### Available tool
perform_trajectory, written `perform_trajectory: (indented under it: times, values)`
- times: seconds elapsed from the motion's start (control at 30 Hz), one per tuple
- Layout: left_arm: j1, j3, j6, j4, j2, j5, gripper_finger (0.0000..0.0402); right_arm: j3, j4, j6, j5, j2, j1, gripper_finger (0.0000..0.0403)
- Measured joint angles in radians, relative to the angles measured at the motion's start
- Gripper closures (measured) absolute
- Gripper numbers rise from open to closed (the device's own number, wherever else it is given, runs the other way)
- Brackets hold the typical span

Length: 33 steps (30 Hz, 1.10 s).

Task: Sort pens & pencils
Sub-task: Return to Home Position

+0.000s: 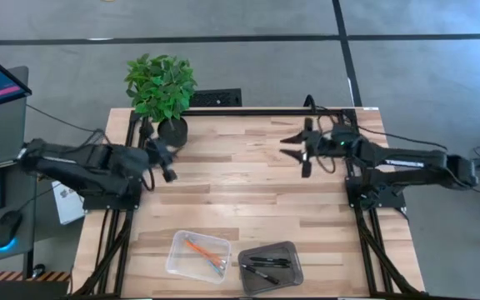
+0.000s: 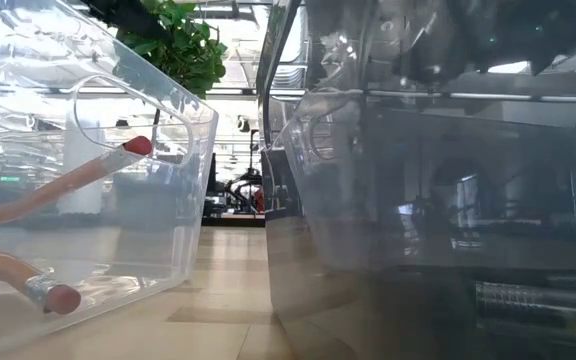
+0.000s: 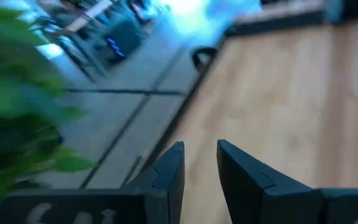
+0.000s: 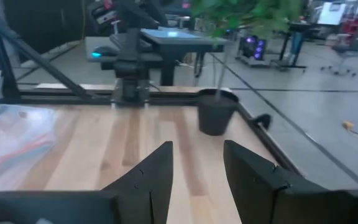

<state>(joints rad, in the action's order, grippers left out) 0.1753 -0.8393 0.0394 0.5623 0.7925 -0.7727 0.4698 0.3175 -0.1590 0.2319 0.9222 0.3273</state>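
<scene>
Your left tool (image 1: 169, 172) hangs over the far left part of the table (image 1: 248, 200), close to the potted plant (image 1: 161, 83). Its wrist view shows the fingers (image 3: 169, 171) with only a narrow gap between them and nothing in it, bare wood beyond.

At the near edge, left of centre, stands the transparent bin (image 1: 176, 250), and the pencils (image 1: 200, 248) lie inside it. From above, their long axes run on a diagonal from far-left to near-right. You can count two orange ones there; a paler streak beside them is too small to call. The low view adds what the high view cannot. Through the clear wall (image 2: 183, 200) it shows two pencils close up, crossing each other, each tipped with a red eraser. One slants upward and the other lies low on the bin floor.

Just right of that bin sits the dark bin (image 1: 292, 250), and it holds the pens (image 1: 265, 264). They are three black sticks lying close together, all running roughly left to right. The low view shows this bin's smoky wall (image 2: 418, 220), with pens dimly visible through it.

Your right tool (image 1: 294, 150) hovers over the far right part of the table, fingers (image 4: 154, 177) part open and empty, pointing toward the plant's pot (image 4: 216, 113).
</scene>
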Motion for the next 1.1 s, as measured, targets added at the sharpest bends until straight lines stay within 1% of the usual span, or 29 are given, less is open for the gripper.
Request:
perform_trajectory:
  times: [0.1, 0.2, 0.27, 0.37, 0.43, 0.57, 0.7, 0.8, 0.87, 0.93, 1.0, 1.1]
  values:
    - [-0.101, 0.110, 0.071, -0.164, -0.122, 0.011, 0.0316, 0.000, -0.101, -0.007, 0.060, -0.086, 0.081, 0.0236]
    - [-0.174, 0.204, 0.121, -0.247, -0.242, 0.011, 0.0316, -0.001, -0.210, -0.008, 0.111, -0.184, 0.149, 0.0237]
    - [-0.206, 0.253, 0.124, -0.250, -0.312, 0.015, 0.0316, -0.022, -0.216, -0.007, 0.133, -0.250, 0.178, 0.0238]
    - [-0.230, 0.320, 0.087, -0.228, -0.413, 0.020, 0.0316, -0.083, -0.205, 0.002, 0.143, -0.352, 0.199, 0.0238]
    - [-0.233, 0.365, 0.074, -0.229, -0.481, 0.046, 0.0316, -0.127, -0.202, 0.029, 0.145, -0.418, 0.206, 0.0237]
    - [-0.232, 0.436, 0.070, -0.232, -0.604, 0.078, 0.0316, -0.222, -0.212, 0.057, 0.145, -0.576, 0.197, 0.0237]
    - [-0.232, 0.489, 0.044, -0.231, -0.717, 0.086, 0.0316, -0.297, -0.214, 0.088, 0.138, -0.749, 0.192, 0.0238]
    - [-0.232, 0.516, 0.040, -0.241, -0.785, 0.096, 0.0316, -0.327, -0.268, 0.099, 0.138, -0.868, 0.192, 0.0237]
    - [-0.232, 0.532, 0.041, -0.265, -0.792, 0.095, 0.0316, -0.343, -0.274, 0.109, 0.139, -0.923, 0.192, 0.0236]
    - [-0.232, 0.541, 0.032, -0.268, -0.787, 0.094, 0.0316, -0.355, -0.272, 0.129, 0.159, -0.917, 0.191, 0.0236]
    - [-0.232, 0.554, 0.026, -0.310, -0.778, 0.109, 0.0316, -0.362, -0.264, 0.126, 0.159, -0.910, 0.192, 0.0238]
    - [-0.232, 0.586, 0.022, -0.317, -0.783, 0.121, 0.0316, -0.399, -0.268, 0.126, 0.160, -0.919, 0.192, 0.0238]
